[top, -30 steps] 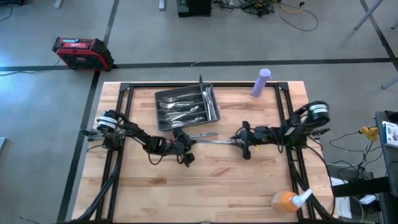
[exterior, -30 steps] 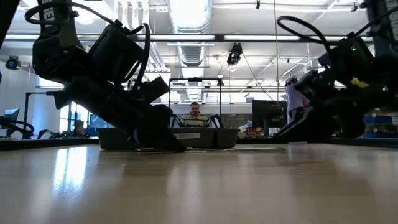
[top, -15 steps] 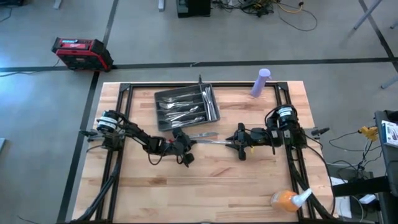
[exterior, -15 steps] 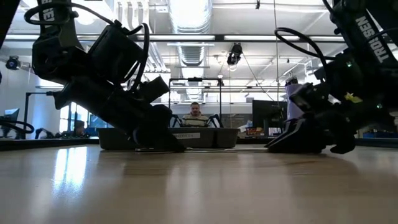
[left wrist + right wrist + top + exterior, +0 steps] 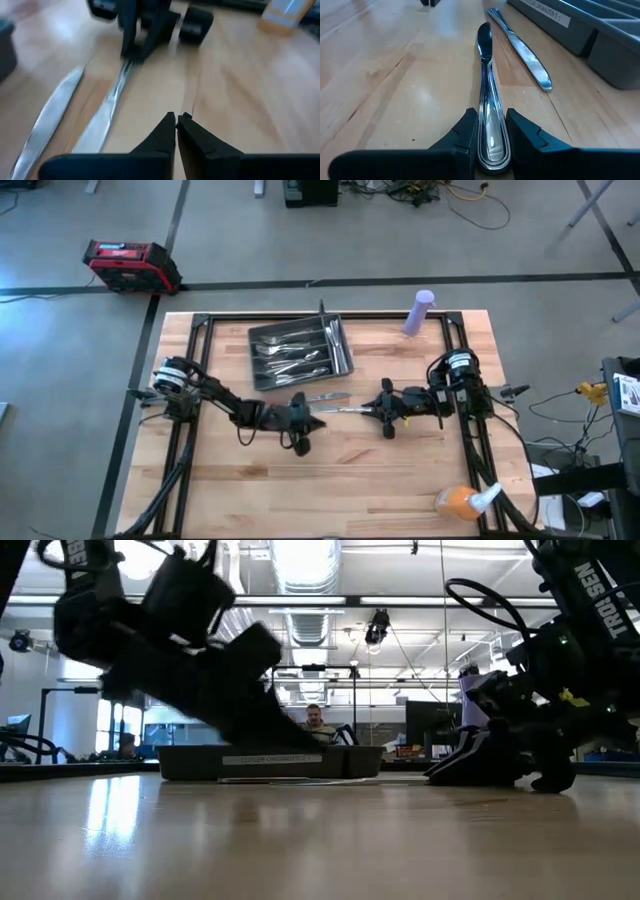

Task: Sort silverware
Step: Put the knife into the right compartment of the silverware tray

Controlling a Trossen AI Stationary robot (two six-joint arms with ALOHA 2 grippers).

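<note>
Fingers of the right gripper clamp the handle of a knife lying flat at centre frame, its long axis running straight ahead toward the left gripper, whose fingers are together, beside a second knife below the tray.

The overhead camera is looking straight down on the whole pale wooden bench. The low camera is sitting at bench level, facing the room behind. Each wrist camera is peering close along the boards; both are sharing the two slim silver knives beside the dark grey compartmented tray.
</note>
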